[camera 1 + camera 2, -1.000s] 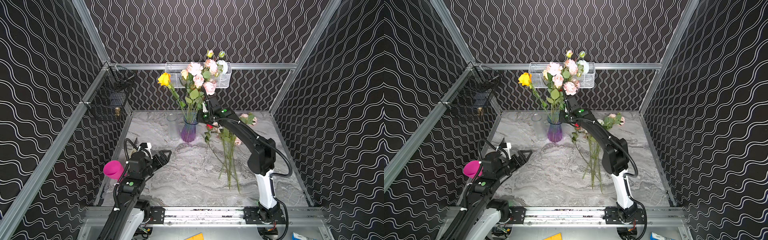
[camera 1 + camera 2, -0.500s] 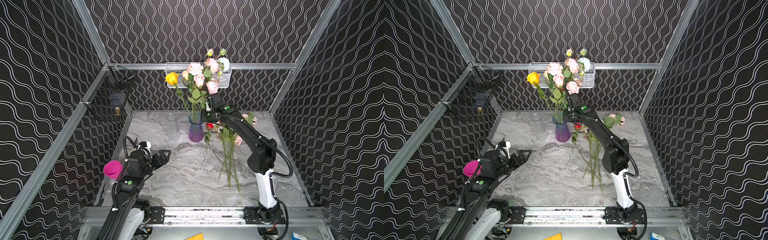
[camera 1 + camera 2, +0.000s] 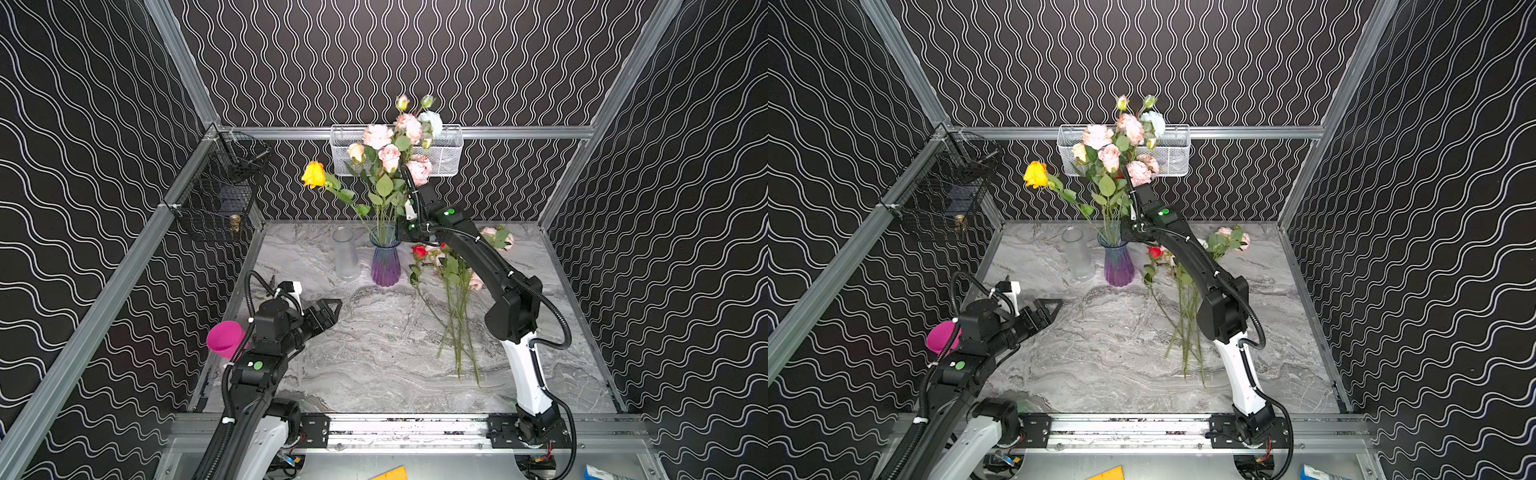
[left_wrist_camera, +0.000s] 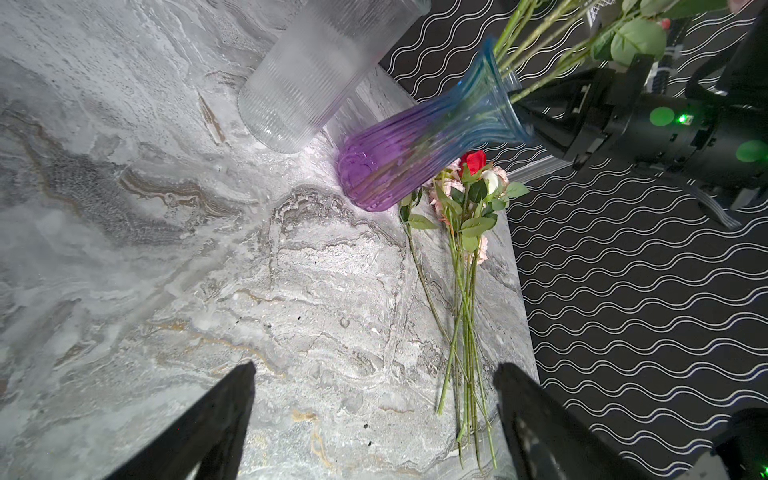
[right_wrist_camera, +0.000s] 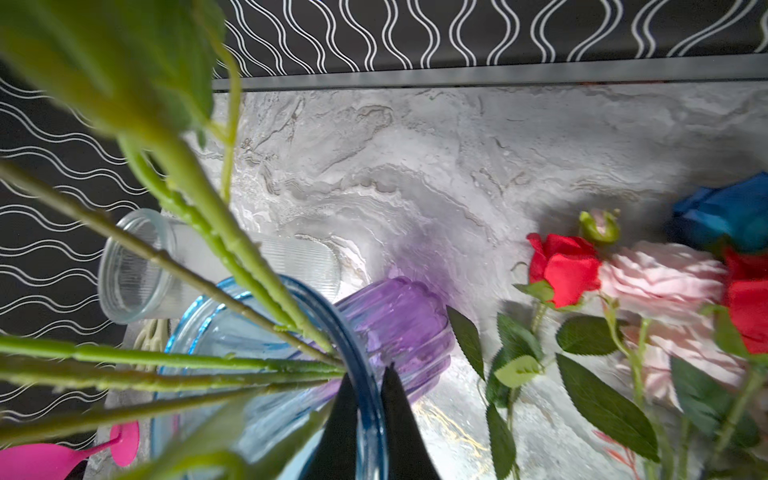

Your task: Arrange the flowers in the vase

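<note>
About half done, I judge. Several flowers stand upright in the purple vase near the surface's back edge, the yellow one leaning toward the left edge. A loose bunch lies beside it — heads toward the back edge, stems running frontward. The right claw pinches the vase rim; the left claw gapes empty.

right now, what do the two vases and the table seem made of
Purple vase: glossy ribbed glass or clear plastic; stems show through. Clear vase: frosted, finely ribbed, glass or plastic. Table: grey veined marble look, possibly printed.
</note>
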{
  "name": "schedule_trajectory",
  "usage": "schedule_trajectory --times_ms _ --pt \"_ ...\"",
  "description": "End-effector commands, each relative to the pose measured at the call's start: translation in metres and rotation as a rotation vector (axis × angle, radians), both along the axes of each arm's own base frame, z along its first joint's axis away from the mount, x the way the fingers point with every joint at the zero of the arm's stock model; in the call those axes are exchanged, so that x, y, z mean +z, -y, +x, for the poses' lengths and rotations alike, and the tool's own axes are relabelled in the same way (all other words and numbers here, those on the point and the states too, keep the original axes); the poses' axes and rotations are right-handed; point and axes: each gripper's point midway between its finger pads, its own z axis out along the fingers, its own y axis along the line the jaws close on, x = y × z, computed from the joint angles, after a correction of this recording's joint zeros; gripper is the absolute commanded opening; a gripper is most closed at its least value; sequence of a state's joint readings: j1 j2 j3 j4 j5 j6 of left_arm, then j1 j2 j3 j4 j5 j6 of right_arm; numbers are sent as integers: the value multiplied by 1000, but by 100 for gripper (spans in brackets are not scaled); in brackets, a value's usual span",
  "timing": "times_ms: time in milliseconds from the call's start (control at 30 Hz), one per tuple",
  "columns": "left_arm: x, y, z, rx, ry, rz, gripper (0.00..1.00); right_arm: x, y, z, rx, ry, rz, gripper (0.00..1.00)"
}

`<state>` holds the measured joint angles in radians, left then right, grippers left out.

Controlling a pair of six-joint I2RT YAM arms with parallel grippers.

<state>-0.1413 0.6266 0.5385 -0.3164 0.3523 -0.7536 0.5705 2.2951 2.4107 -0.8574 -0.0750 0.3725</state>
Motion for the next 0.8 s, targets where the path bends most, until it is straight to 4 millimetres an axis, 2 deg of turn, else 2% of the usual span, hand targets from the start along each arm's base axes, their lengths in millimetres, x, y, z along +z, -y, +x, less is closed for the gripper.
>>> schedule_trajectory --times_ms 0,167,333,433,467,500,633,767 --pt "4 -1 2 -7 15 23 94 -28 19 -12 -3 -61 -131 0" --pt "7 2 5 -19 22 15 94 -21 22 -13 -6 -46 -136 0" --pt "10 5 5 -40 17 20 95 -19 22 -11 -13 -41 -136 9" --pt "13 2 1 -32 35 25 95 -15 22 -9 -18 -33 -124 10" --pt "15 2 0 -28 44 23 96 -14 21 -8 -20 -31 -118 13" --pt "14 1 -1 -26 46 24 96 -13 19 -8 -19 -32 -110 17" --pt "14 2 -3 -36 40 32 96 -8 16 -6 -19 -23 -92 19" --pt "12 2 -4 -39 35 38 97 -3 15 -6 -21 -18 -77 27"
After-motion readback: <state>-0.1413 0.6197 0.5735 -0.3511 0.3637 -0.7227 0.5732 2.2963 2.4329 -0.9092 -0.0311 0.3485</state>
